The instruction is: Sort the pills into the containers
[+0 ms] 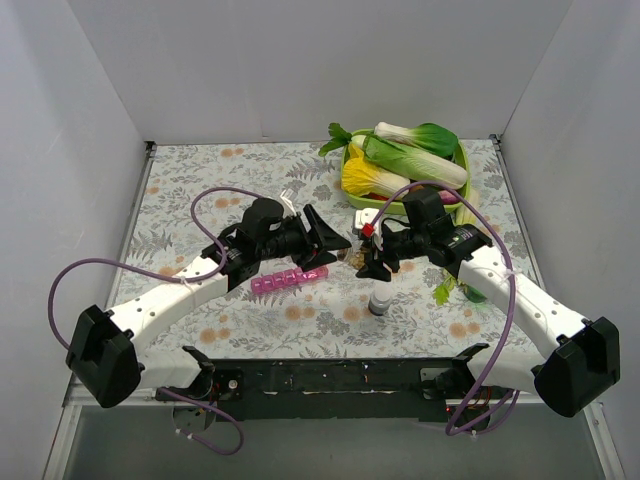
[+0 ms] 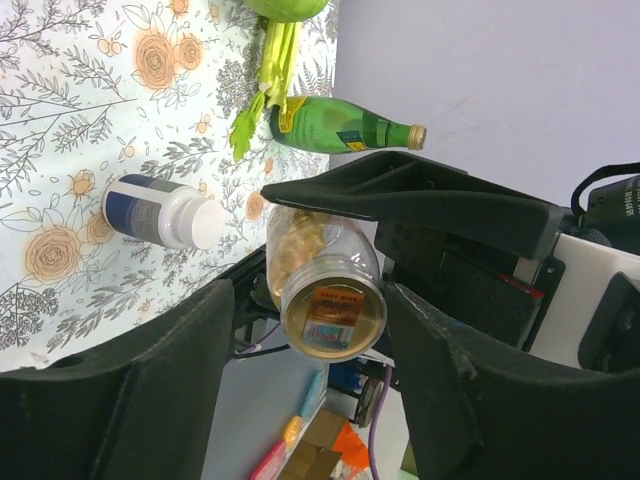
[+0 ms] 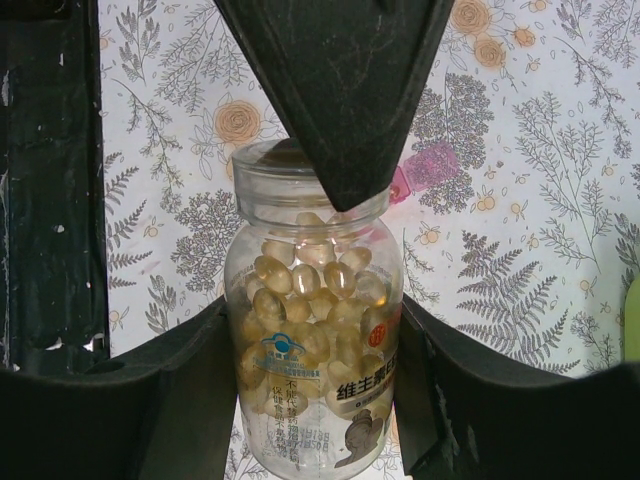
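Note:
My right gripper point(image 1: 372, 255) point(image 3: 315, 310) is shut on a clear pill bottle point(image 3: 315, 350) full of yellow capsules and holds it above the table, mouth pointing left. The bottle also shows in the top view point(image 1: 354, 256) and in the left wrist view point(image 2: 330, 300), its round end towards that camera. My left gripper point(image 1: 335, 240) point(image 2: 310, 295) is open, a finger on each side of that end with small gaps. One left finger point(image 3: 335, 90) covers the bottle's mouth in the right wrist view. The pink pill-organiser strip point(image 1: 288, 281) point(image 3: 432, 165) lies on the table below the left gripper, a lid open.
A white pill bottle point(image 1: 380, 303) point(image 2: 160, 212) stands in front of the grippers. A green tray point(image 1: 462, 160) of vegetables sits at the back right. A green bottle point(image 2: 340, 125) and a leafy sprig point(image 2: 262, 95) lie near the right arm.

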`<move>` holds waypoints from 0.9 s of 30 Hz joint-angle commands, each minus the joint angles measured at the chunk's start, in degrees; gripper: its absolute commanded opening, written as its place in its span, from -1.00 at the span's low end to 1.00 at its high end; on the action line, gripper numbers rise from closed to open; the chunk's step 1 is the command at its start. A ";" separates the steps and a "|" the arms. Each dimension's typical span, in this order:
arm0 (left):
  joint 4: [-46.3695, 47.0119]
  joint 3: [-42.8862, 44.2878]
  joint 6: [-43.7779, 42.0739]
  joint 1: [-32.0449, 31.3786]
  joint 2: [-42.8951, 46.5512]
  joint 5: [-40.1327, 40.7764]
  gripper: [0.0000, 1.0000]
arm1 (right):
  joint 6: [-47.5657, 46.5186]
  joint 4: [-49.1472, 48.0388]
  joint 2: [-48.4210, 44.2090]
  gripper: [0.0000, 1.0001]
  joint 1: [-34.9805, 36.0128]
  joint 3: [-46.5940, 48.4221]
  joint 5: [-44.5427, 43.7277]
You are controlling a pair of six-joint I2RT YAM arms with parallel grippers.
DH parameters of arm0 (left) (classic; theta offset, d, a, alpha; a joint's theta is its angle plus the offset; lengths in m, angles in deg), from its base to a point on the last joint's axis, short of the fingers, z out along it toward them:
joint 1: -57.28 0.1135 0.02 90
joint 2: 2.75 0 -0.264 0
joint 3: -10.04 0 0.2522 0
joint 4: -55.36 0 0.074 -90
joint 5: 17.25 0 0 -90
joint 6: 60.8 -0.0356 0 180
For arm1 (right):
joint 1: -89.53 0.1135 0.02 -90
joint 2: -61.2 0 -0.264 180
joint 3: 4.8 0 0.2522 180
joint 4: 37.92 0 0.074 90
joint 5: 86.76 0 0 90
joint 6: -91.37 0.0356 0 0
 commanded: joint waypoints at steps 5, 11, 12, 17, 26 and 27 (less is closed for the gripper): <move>1.79 2.60 -1.13 -0.67 -0.45 -2.31 0.05 | -0.27 -2.21 -0.07 -0.97 0.34 -0.68 1.90; 2.05 2.34 -2.27 -0.84 -1.33 -4.95 -0.20 | 0.26 -2.12 0.20 -0.97 0.34 -0.68 2.43; 1.96 2.25 -2.53 -0.84 -1.42 -5.30 -0.27 | 0.34 -2.21 0.20 -0.97 0.34 -0.59 2.87; 3.02 1.54 -6.22 -0.84 -2.12 -7.94 -0.64 | 1.14 -2.04 0.64 -0.97 0.34 -0.41 4.71; -3.63 7.94 -27.39 -0.84 -6.25 -14.45 -0.90 | 4.91 -2.03 2.57 -0.97 0.34 -1.55 14.99; -4.62 8.57 -32.02 -1.10 -6.78 -14.88 -0.92 | 6.48 -2.91 2.92 -0.97 0.17 -1.73 17.09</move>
